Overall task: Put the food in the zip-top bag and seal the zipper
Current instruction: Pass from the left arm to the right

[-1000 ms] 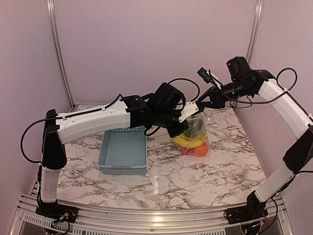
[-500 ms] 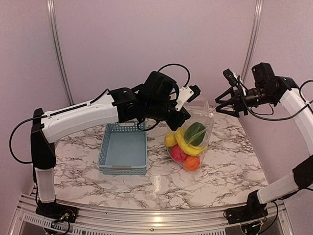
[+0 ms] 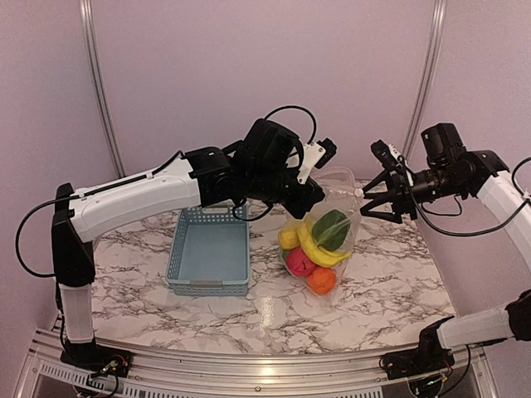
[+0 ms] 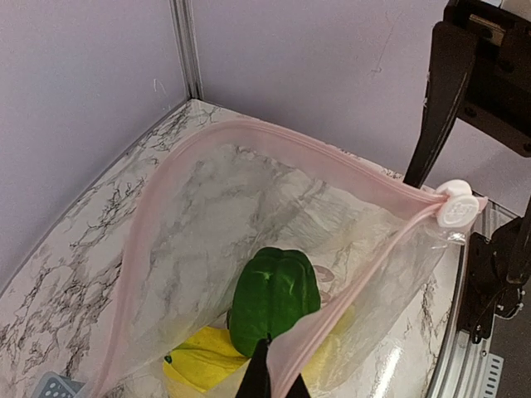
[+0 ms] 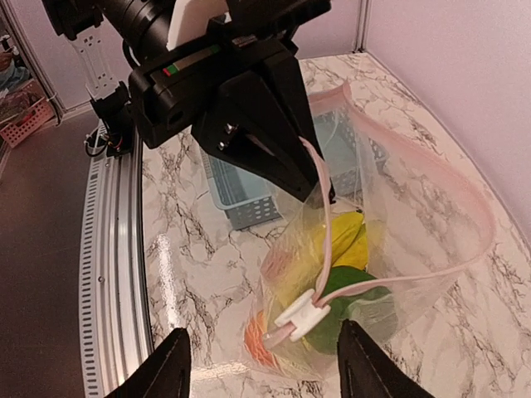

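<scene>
Bag: the clear bag (image 3: pixel 330 217) hangs by its mouth, right of the basket (image 3: pixel 209 253). Can't tell if its bottom touches the worktop (image 3: pixel 377 286).
Food: the food (image 3: pixel 315 249) is all bunched in the bottom of the bag.
Zipper: the pink zipper (image 4: pixel 274 137) is gaping open, with the white slider (image 5: pixel 303 315) parked at the right end.
Left fingers: the left fingers (image 4: pixel 267 377) are pinched on the mouth's near lip and carry the bag.
Right fingers: the right fingers (image 3: pixel 369 197) are spread wide and empty, just beside the slider.
Changed: a second ago the bag slumped on the worktop. The left arm hoisted it, and the right arm backed off, then swung back in.
Means: loading looks done, only sealing is left. Probably grab the slider and run it leftward.
Room: the wall and corner post (image 3: pixel 425 75) sit close behind the right arm. The basket is well apart, with open worktop in front.
</scene>
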You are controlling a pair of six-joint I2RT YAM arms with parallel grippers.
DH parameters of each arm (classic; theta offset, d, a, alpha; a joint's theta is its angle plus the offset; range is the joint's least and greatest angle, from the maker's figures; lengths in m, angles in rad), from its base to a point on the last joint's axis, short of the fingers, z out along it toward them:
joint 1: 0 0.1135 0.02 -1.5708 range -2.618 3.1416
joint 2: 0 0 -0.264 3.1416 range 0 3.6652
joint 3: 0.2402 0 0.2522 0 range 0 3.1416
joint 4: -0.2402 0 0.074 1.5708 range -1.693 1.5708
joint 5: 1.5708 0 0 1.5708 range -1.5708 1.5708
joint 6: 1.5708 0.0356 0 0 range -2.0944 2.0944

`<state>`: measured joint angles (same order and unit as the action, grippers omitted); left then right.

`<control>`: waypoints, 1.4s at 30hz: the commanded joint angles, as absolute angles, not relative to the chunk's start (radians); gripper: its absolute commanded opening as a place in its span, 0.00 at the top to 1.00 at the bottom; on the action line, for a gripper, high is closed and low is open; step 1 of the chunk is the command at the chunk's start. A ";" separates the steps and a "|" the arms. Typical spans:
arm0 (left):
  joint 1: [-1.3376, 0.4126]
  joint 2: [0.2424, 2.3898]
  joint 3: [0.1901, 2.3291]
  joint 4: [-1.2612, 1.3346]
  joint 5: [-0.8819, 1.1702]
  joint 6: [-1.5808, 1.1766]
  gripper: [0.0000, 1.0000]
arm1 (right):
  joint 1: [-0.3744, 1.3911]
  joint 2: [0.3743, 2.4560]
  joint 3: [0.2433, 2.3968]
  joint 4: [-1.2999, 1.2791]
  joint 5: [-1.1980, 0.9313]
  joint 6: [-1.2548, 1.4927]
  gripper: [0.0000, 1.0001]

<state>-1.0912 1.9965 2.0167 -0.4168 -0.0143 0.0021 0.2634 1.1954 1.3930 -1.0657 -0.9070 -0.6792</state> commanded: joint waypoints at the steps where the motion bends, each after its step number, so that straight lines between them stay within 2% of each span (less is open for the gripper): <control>1: -1.092 1.994 2.057 -0.396 -0.027 -0.040 1.00 | 0.302 1.157 1.340 -0.950 -0.763 -0.547 0.44; 7: -1.094 1.997 2.054 -0.384 -0.024 -0.055 1.00 | 0.302 1.226 1.381 -0.889 -0.707 -0.448 0.66; 12: -1.094 1.992 2.046 -0.384 -0.029 -0.065 1.00 | 0.302 1.233 1.396 -0.856 -0.691 -0.423 0.78; 18: -1.094 1.988 2.031 -0.377 -0.028 -0.072 1.00 | 0.302 1.218 1.403 -0.839 -0.698 -0.417 0.84; 24: -1.093 1.988 2.029 -0.374 -0.022 -0.076 1.00 | 0.302 1.215 1.411 -0.844 -0.722 -0.426 0.86; 31: -1.094 1.981 2.021 -0.375 -0.025 -0.074 1.00 | 0.302 1.220 1.404 -0.843 -0.714 -0.438 0.99; 34: -1.093 1.970 2.020 -0.399 -0.043 -0.059 0.99 | 0.302 1.216 1.424 -0.860 -0.688 -0.489 1.00; 36: -1.092 1.951 2.019 -0.427 -0.060 -0.031 0.88 | 0.302 1.212 1.456 -0.880 -0.648 -0.541 1.00; 39: -1.093 1.897 2.001 -0.442 -0.017 0.032 0.46 | 0.302 1.220 1.509 -0.937 -0.638 -0.624 1.00; 42: -1.092 1.828 1.955 -0.394 0.015 0.077 0.33 | 0.302 1.248 1.561 -1.009 -0.688 -0.694 1.00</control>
